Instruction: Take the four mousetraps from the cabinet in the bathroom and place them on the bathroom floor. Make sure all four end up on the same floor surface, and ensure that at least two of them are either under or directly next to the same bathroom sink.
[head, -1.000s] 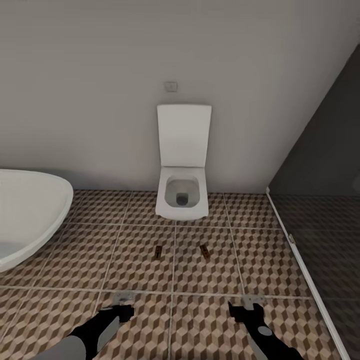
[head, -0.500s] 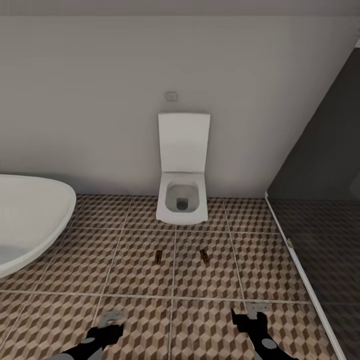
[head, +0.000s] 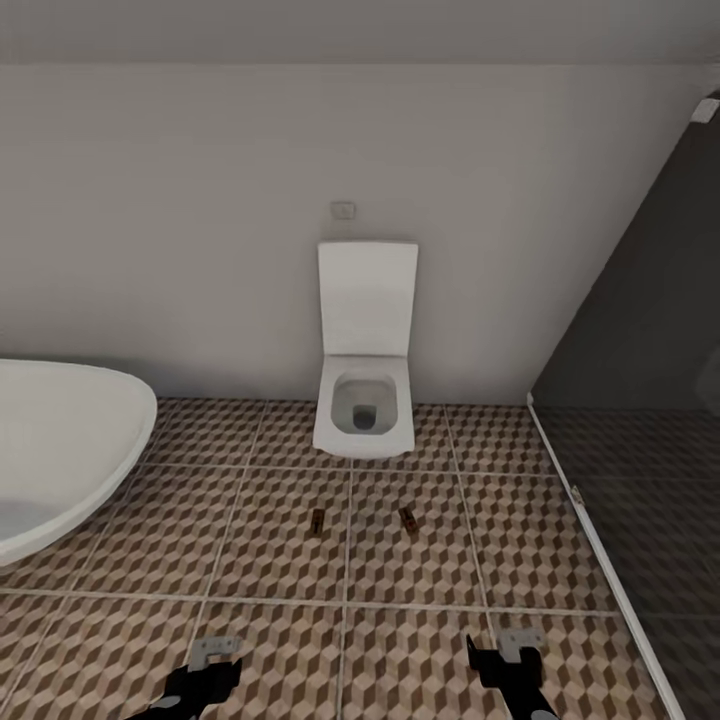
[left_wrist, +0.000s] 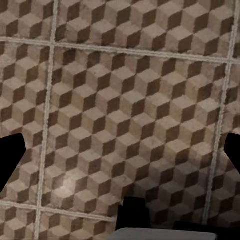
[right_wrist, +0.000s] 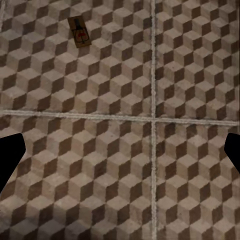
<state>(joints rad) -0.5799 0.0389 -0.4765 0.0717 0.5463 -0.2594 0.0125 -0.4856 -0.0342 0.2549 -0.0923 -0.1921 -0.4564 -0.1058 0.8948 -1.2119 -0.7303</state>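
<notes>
two small flat brown wooden mousetraps lie on the bathroom floor (head: 150, 560) of brown-and-beige cube-pattern tiles, so i judge two placed and two yet to fetch. left to right: the oval white bathtub (head: 60, 450) at the floor's left edge; the left gripper (head: 215, 655), jaws spread and empty; the left mousetrap (head: 318, 521); the white toilet (head: 365, 400) beyond it at the wall; the right mousetrap (head: 408, 520); the right gripper (head: 505, 655), also spread and empty; the dark grey shower floor (head: 650, 500). next calls for turning toward the cabinet; bathtub and toilet crowd any turn.
</notes>
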